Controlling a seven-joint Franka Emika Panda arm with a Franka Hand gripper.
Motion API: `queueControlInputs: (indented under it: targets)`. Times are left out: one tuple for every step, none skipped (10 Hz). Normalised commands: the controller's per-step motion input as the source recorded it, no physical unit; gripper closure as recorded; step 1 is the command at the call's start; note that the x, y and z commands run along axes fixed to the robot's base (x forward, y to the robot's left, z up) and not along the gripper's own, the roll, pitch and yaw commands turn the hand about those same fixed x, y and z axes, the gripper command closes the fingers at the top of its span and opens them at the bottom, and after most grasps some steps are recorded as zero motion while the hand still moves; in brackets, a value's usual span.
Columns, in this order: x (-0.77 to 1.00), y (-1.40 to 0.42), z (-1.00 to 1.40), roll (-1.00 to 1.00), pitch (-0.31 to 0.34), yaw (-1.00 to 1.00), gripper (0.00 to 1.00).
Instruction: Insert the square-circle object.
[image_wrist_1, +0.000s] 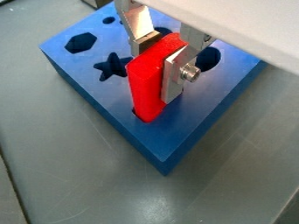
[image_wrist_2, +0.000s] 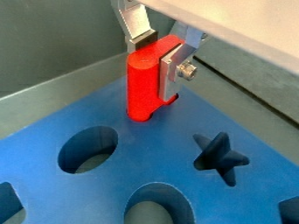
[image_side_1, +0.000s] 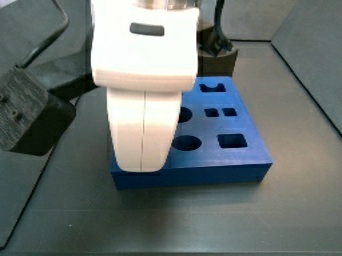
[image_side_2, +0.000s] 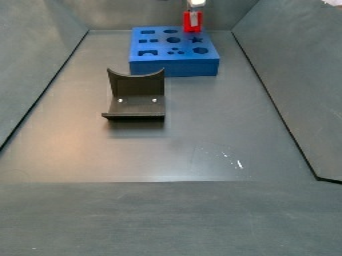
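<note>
The square-circle object (image_wrist_1: 146, 83) is a bright red piece standing upright with its lower end in a hole near the corner of the blue block (image_wrist_1: 105, 105). It also shows in a wrist view (image_wrist_2: 142, 87) and small in a side view (image_side_2: 194, 20). My gripper (image_wrist_1: 158, 66) straddles its top. The near silver finger (image_wrist_1: 177, 74) lies close against its side. The far finger (image_wrist_1: 142, 35) lies against its other side, with its dark pad showing. The jaws look closed on the piece. In a side view the white gripper body (image_side_1: 140, 90) hides the piece.
The blue block (image_side_2: 174, 50) has star (image_wrist_2: 219, 156), round (image_wrist_2: 87, 147) and square (image_side_1: 231, 140) holes. A dark grey curved piece (image_side_2: 134, 97) stands mid-floor. A dark object (image_side_1: 27, 110) lies left of the block. Grey walls surround the floor.
</note>
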Motion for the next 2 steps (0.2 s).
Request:
queueControlInputs:
  targets:
    - [0.00,0.00,0.00,0.00,-0.004,0.00,1.00]
    - [0.00,0.00,0.00,0.00,-0.009,0.00,1.00]
